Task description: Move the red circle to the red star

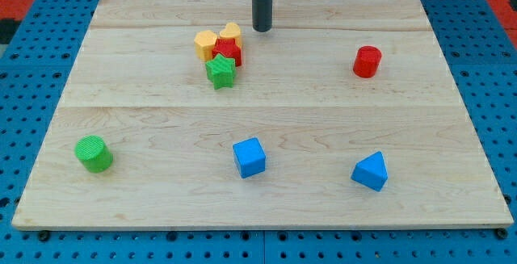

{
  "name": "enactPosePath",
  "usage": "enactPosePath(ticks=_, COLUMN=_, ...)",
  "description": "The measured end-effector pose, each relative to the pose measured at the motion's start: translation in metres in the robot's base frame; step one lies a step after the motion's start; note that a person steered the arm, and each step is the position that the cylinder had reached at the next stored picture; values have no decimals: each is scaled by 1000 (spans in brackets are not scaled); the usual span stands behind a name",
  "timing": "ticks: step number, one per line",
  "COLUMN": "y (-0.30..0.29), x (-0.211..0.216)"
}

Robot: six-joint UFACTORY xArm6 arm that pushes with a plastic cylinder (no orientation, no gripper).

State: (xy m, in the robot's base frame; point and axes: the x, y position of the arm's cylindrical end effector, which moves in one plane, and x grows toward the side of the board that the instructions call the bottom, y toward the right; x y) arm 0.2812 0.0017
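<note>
While my tip point(262, 28) rested bare on the board point(161, 115), holding nothing, a yellow block point(231, 32) sat nearest, just to its left in the view. Slightly farther that way, the red star point(228, 52) touched a yellow hexagon point(205, 44) and a green star point(220, 71). Well apart, toward the view's lower right of my tip, stood the red circle point(367, 61).

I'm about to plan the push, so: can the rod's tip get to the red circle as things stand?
Probably yes. My tip sits near the view's top, just right of the yellow, red and green cluster, while the red circle stands alone toward the view's right. No block lies on the bare board between them.
</note>
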Motion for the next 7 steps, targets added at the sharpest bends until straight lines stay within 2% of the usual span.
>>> enactPosePath(ticks=1, y=-23, x=1)
enactPosePath(ticks=3, y=-27, x=3)
enactPosePath(ticks=4, y=29, x=22)
enactPosePath(ticks=5, y=111, x=28)
enactPosePath(ticks=6, y=166, x=24)
enactPosePath(ticks=7, y=210, x=46)
